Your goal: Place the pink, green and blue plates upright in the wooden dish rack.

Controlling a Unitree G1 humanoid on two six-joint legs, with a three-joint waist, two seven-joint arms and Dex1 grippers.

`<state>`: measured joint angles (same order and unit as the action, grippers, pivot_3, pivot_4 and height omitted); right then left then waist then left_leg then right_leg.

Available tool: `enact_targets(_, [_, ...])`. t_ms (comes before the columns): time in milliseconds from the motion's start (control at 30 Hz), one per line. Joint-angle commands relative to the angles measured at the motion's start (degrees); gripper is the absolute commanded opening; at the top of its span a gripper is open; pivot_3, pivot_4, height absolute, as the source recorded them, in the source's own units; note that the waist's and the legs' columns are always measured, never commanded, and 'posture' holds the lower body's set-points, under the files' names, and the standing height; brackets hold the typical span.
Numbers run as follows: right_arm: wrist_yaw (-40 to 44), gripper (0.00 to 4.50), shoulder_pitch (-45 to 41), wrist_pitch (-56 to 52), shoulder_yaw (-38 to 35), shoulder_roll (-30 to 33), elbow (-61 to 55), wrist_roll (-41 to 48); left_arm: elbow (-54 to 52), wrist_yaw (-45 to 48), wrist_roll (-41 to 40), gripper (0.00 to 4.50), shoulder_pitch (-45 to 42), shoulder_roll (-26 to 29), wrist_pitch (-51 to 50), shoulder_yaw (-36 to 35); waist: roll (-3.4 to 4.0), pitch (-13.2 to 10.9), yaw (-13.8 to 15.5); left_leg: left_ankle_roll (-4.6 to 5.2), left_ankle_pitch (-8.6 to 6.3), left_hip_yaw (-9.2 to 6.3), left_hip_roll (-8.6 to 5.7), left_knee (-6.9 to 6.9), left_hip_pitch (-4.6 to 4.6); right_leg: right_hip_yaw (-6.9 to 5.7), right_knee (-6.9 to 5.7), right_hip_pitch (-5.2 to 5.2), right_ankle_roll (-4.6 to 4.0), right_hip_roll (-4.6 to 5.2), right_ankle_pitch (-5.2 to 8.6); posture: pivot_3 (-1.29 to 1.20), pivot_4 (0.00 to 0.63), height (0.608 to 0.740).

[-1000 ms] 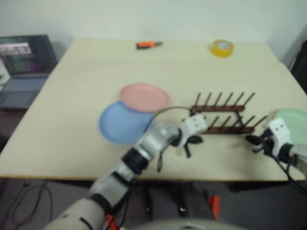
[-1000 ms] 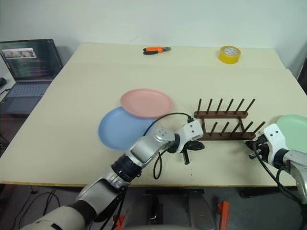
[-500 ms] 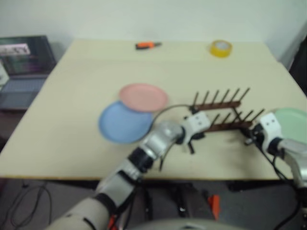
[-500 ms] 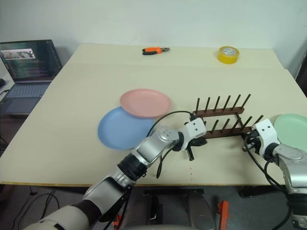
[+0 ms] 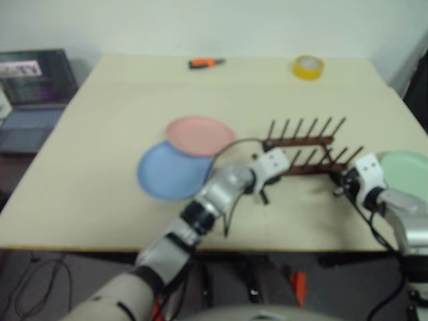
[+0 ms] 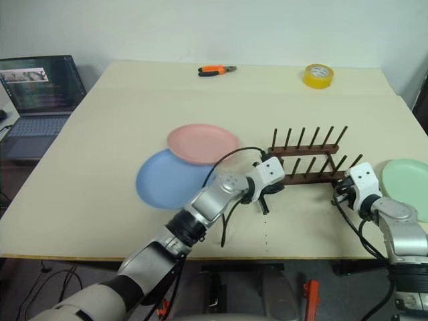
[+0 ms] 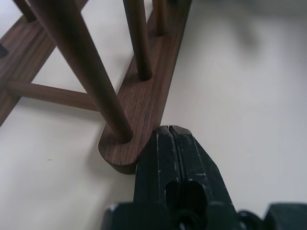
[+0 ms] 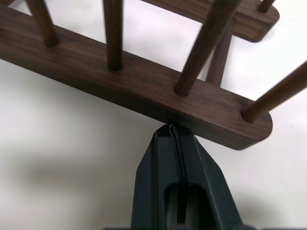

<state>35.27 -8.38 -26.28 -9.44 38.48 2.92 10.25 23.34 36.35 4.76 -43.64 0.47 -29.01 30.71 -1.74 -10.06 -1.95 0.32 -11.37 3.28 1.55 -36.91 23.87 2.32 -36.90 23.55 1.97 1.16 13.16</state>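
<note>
Since a second ago, both our grippers have pressed forward and the rack (image 6: 309, 160) has slid away from us across the table (image 6: 120, 120), its pegs now leaning a bit less to the right. Our left gripper (image 7: 169, 133), fingers pinched together on nothing, touches the near rail at its left end. Our right gripper (image 8: 171, 128), likewise closed and empty, butts against the same rail near its right end. We see the pink plate (image 6: 202, 143) lying flat left of the rack, overlapping the far edge of the blue plate (image 6: 170, 179). Flat at the table's right edge, just past our right gripper, lies the green plate (image 6: 406, 179). No plate stands in the rack.
</note>
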Motion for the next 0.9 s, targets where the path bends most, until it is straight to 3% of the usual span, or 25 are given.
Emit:
enact_targets(33, [-0.76,0.00,-1.74,3.74,-1.40,-0.73,-0.23,0.39,1.75,-2.30,1.38,0.01,-1.10,-0.36,0.79,-1.86,0.00,0.00,0.01,0.00,0.00,0.00,0.00,0.01,0.01,0.00,0.00,0.01,0.00,0.00,0.00,0.00,0.150,0.740])
enact_targets(533, [-1.83,0.00,-4.80,7.26,-0.71,-3.31,0.36,0.21,7.99,-7.06,2.80,0.01,-4.09,-1.92,4.70,-4.98,-0.01,-0.01,0.09,0.00,0.00,0.02,0.00,0.06,0.04,-0.01,0.02,0.05,0.00,0.00,0.00,0.00,0.150,0.740])
enact_targets(800, [6.46,0.00,1.19,1.91,-2.75,2.12,-5.50,4.71,2.36,-2.46,2.98,0.01,-1.98,-0.16,2.86,-3.23,-0.01,-0.01,0.17,-0.01,0.00,0.04,0.00,0.16,0.09,-0.01,0.04,0.10,-0.03,0.01,0.03,0.00,0.150,0.740])
enact_targets(900, [4.90,0.00,1.67,2.37,-3.02,3.11,-3.17,3.32,1.22,-1.27,2.83,0.01,-1.36,-0.15,2.27,-3.06,-0.02,-0.02,0.16,-0.01,0.00,0.05,0.01,0.18,0.08,-0.01,0.04,0.11,-0.06,0.01,0.04,0.00,0.150,0.740])
